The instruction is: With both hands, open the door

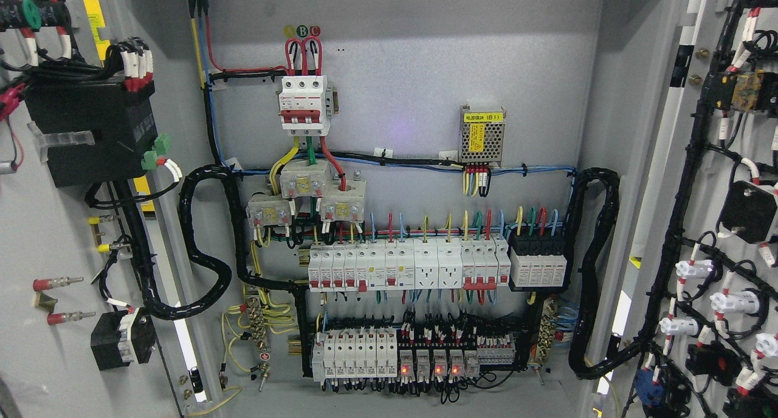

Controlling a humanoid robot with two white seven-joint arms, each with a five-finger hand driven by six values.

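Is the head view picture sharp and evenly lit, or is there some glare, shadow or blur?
Head view: the middle is sharp, with labels on the power module crisp; a faint purple glare spot shows on the back panel; shadow darkens the top left corner; the right door edge looks softer.

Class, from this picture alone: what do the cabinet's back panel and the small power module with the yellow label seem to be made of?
Back panel: likely sheet metal painted matt grey; flat, even, softly shaded. Power module: apparently bare perforated metal casing, silvery with rows of small holes; the yellow label looks like a glossy sticker.
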